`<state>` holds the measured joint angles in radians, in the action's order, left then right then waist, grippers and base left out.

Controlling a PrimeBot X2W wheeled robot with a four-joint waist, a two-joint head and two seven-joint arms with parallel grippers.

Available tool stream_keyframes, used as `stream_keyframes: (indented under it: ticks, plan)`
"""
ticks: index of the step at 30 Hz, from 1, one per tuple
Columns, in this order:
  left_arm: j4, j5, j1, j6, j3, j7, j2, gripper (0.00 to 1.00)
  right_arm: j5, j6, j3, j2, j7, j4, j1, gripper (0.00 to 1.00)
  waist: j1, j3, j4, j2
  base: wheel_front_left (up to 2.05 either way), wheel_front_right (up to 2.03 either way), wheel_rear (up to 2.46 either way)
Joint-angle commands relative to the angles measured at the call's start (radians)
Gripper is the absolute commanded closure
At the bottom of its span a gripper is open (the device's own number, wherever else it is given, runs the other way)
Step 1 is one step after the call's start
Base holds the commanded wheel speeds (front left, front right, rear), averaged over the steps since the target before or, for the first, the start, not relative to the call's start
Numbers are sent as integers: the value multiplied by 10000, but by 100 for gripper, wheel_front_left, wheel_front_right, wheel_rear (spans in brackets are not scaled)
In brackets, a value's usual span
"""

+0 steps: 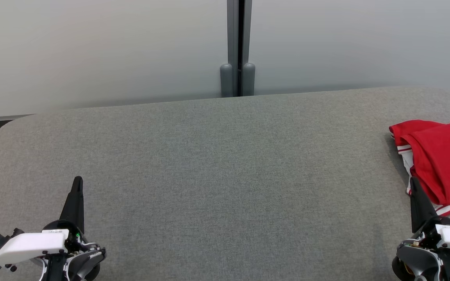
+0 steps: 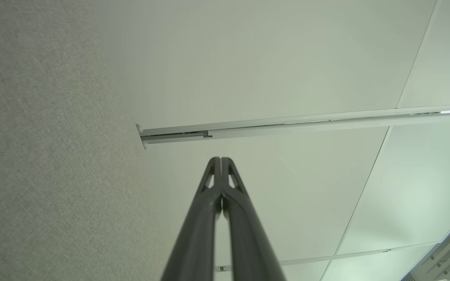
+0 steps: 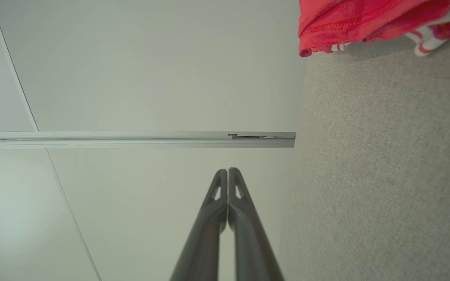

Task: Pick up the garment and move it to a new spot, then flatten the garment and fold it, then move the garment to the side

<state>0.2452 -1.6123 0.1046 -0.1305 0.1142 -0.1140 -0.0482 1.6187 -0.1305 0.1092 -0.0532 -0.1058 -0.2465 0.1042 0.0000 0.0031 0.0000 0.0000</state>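
Observation:
A red garment (image 1: 443, 156) with white striped trim lies bunched at the far right of the grey cushioned surface (image 1: 225, 168), partly cut off by the head view's edge. Its red hem (image 3: 350, 23) also shows at the top right of the right wrist view. My right gripper (image 1: 414, 183) is shut and empty, its tips held well above the surface, in front of the garment's left edge in the head view. In its own wrist view the right gripper (image 3: 227, 171) has its fingers pressed together. My left gripper (image 1: 78, 181) rests at the lower left, shut with nothing in it. The left gripper (image 2: 221, 160) also shows closed in its wrist view.
A pale wall with a grey vertical post (image 1: 238, 47) runs behind the surface. The surface's rounded corners sit at the far left and far right. A wide stretch of grey fabric lies between the two grippers.

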Motion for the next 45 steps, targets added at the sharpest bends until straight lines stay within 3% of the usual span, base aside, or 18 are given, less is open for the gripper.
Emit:
stream_keyframes:
  ticks: [1,45]
  plan:
    - [10,-9,93,-31,38,-33,-19,100,-28,-4,4,-12,-60,-12,99,100,0,0,0,0,0,0,0]
    - [7,-12,92,-31,34,-31,-19,100,-64,-4,36,9,-69,-14,102,100,0,0,0,0,0,0,0]
